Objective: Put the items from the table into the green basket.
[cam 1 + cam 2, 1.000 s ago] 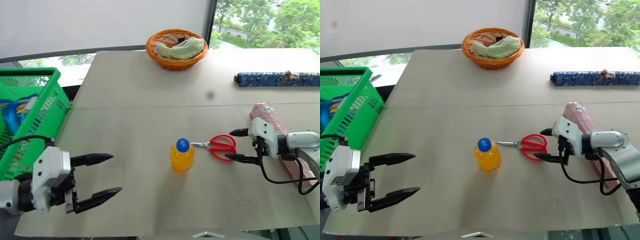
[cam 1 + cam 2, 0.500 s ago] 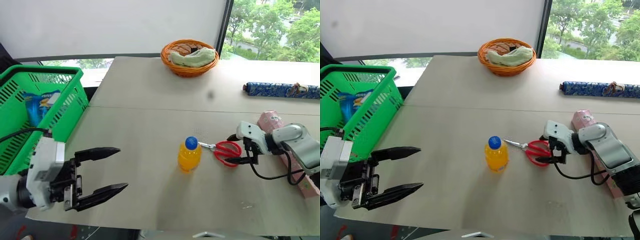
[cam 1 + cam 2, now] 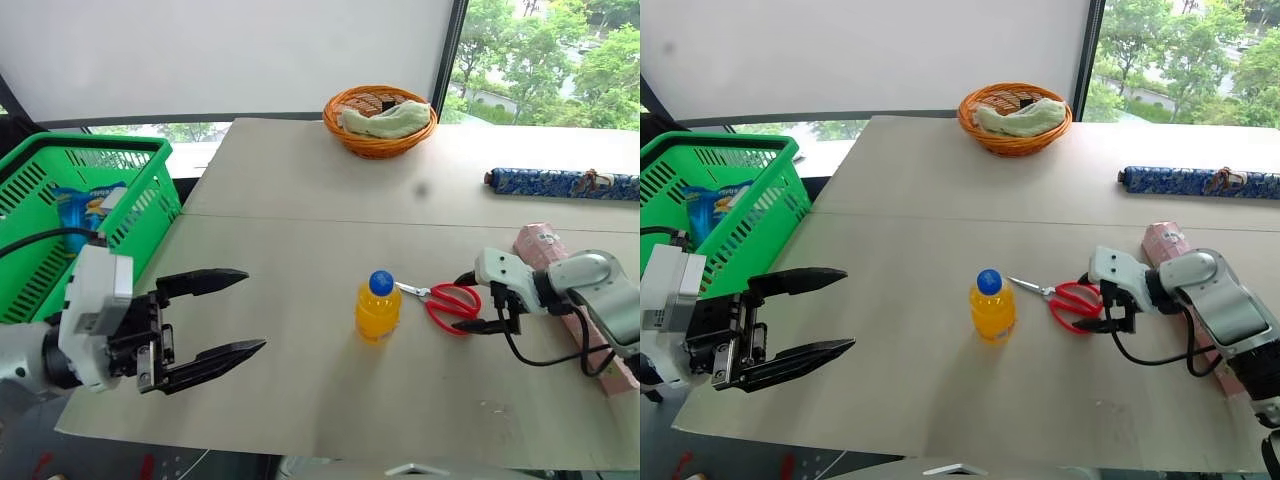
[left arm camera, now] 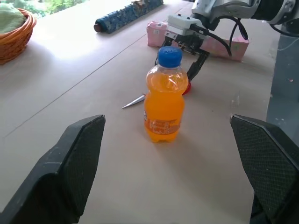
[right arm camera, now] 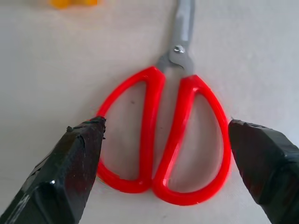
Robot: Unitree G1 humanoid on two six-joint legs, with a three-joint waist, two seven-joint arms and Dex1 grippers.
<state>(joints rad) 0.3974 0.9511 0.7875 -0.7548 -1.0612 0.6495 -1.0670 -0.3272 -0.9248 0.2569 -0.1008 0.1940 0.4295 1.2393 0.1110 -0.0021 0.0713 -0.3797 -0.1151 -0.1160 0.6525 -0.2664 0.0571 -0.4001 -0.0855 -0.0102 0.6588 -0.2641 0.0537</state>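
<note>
Scissors (image 5: 163,140) flat on table (image 3: 300,250), right gripper (image 5: 163,154) spread wide astride the red handles.
Risk: flat handles skid or pivot out as fingers shut; bottle (image 3: 377,309) beside blade tip may topple. Left gripper (image 3: 215,320) agape, empty; green basket (image 3: 120,210) far left.
</note>
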